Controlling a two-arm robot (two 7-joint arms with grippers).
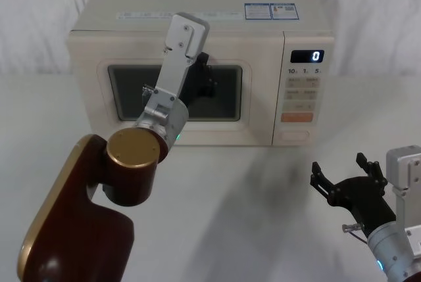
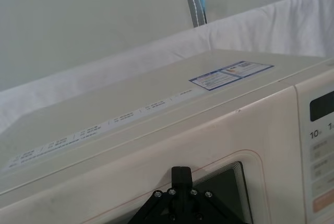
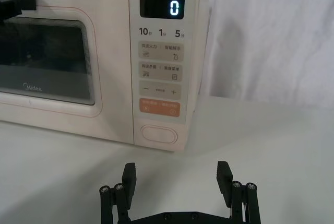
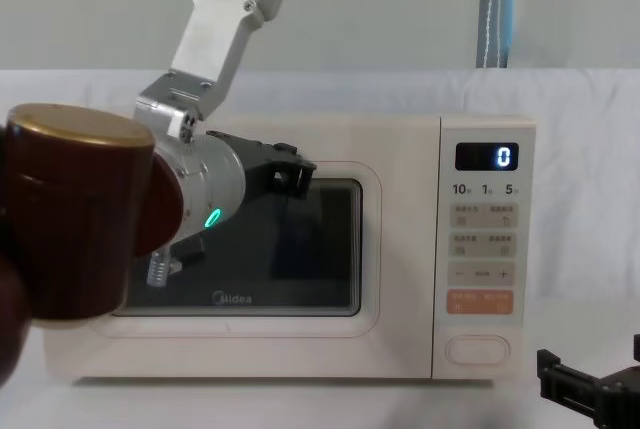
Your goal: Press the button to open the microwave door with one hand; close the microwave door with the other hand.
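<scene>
Button (image 3: 159, 133) sat at the foot of the control panel (image 3: 160, 72), low on the right front of the microwave (image 1: 197, 25); wide cream oval, long axis level, facing out toward the robot. Lay directly under the orange key (image 3: 159, 108), with the beige keys above that and the display (image 3: 162, 7) reading 0 at the top. Untouched by either gripper.

Microwave door (image 4: 380, 279) stood flush with the cabinet, dark window (image 4: 300, 249) facing forward, Midea logo (image 4: 232, 299) on the lower glass. Could not see anything inside through the dark glass.

Left gripper (image 1: 205, 75) was held up against the upper part of the door window, arm reaching forward from the brown shoulder link (image 1: 85, 216). Could not tell whether its fingers were spread or pressed together.

Right gripper (image 3: 177, 177) hovered low over the white table (image 1: 250, 229), in front of the panel and well short of the button, fingers spread apart, pinching nothing.
</scene>
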